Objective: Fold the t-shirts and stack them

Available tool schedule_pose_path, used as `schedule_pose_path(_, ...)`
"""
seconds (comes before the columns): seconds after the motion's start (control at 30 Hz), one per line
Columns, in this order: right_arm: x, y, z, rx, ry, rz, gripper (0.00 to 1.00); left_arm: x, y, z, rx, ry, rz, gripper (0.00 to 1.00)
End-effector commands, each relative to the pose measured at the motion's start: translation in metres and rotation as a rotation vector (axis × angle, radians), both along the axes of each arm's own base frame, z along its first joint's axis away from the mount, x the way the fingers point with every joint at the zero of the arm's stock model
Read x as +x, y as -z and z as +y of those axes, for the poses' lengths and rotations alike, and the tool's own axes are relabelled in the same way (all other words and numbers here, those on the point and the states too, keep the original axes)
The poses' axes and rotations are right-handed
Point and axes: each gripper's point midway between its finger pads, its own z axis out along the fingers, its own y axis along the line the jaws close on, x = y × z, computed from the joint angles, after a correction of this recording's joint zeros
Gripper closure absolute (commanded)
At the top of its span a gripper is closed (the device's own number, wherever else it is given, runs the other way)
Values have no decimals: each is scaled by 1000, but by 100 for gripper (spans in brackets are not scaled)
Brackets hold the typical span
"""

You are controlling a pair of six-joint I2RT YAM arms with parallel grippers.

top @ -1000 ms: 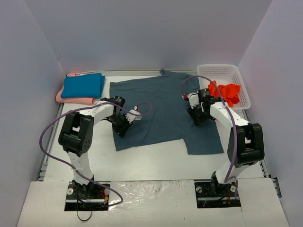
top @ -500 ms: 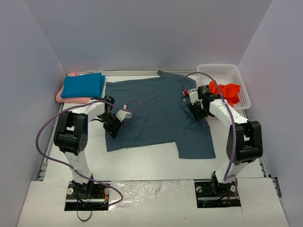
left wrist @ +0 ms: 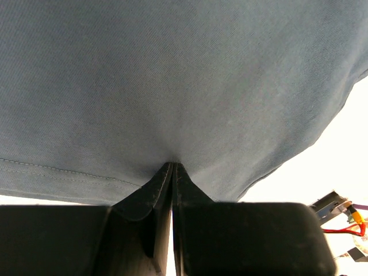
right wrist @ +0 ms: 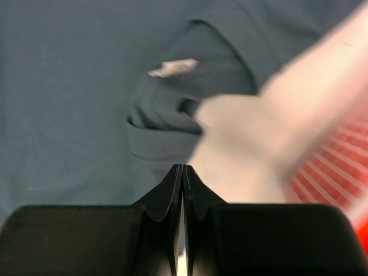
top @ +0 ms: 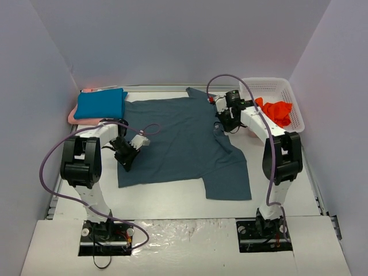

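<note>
Where the left gripper (top: 126,160) sits low at the near-left edge of the dark slate t-shirt (top: 178,138), its jaws are pressed together with a ridge of that cloth pinched at the tips. The rest of the fabric spreads flat ahead of the fingers (left wrist: 144,198). The right gripper (top: 223,125) is over the shirt's far-right part, jaws closed tip to tip, nothing seen between them. The collar and its white label (right wrist: 172,68) lie just ahead. Beyond and left of the left gripper, the teal t-shirt (top: 100,104) lies folded on the pink t-shirt (top: 86,121). Right of the right gripper, the orange-red t-shirt (top: 276,110) lies bunched in the white basket (top: 270,86).
</note>
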Motion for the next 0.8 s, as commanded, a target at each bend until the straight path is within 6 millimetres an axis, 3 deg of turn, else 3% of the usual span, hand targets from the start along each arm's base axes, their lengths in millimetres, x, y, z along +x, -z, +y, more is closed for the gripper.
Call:
schedule_pose_path(0.0, -17, 21, 24, 27, -72, 119, 100, -15, 3, 16, 54, 30, 38, 97)
schedule_pose_path(0.17, -32, 51, 43, -13, -133, 190, 100, -15, 6, 14, 42, 21, 42, 98)
schedule_pose_path(0.33, -39, 68, 45, -43, -146, 228, 100, -14, 5, 12, 33, 17, 42, 98)
schedule_pose_path(0.57, -41, 80, 35, -94, -124, 238, 100, -17, 3, 12, 29, 22, 39, 98)
schedule_pose_path(0.77, -37, 88, 11, -162, -48, 219, 100, -19, 1, 12, 30, 24, 37, 98)
